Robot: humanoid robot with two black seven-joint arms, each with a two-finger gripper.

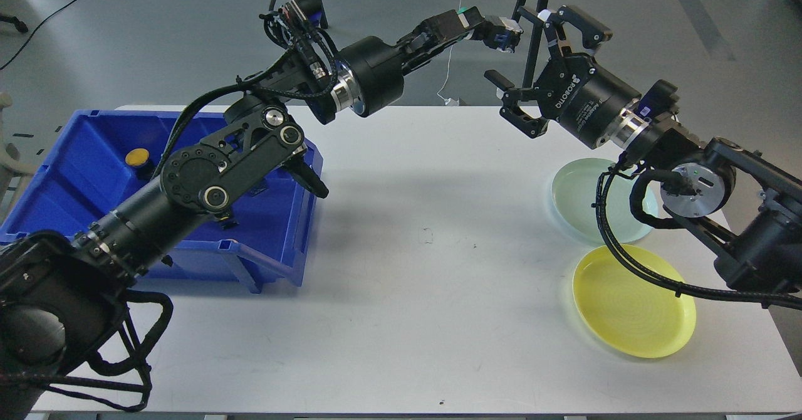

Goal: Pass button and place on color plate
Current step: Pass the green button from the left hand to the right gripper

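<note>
My left gripper point(484, 26) is raised over the table's far edge and is shut on a button point(505, 34) with a green cap and a blue and white body. My right gripper point(532, 63) is open, and its fingers point(575, 21) spread around the space just right of the button without touching it. A pale green plate point(579, 204) and a yellow plate point(633, 304) lie at the table's right side, under and in front of my right arm. A yellow button point(136, 156) sits in the blue bin point(75, 122) at the left.
My left arm crosses over the bin and hides most of what is in it. Black tripod legs point(534, 44) stand on the floor behind the table. The white table point(413, 282) runs between the bin and the plates.
</note>
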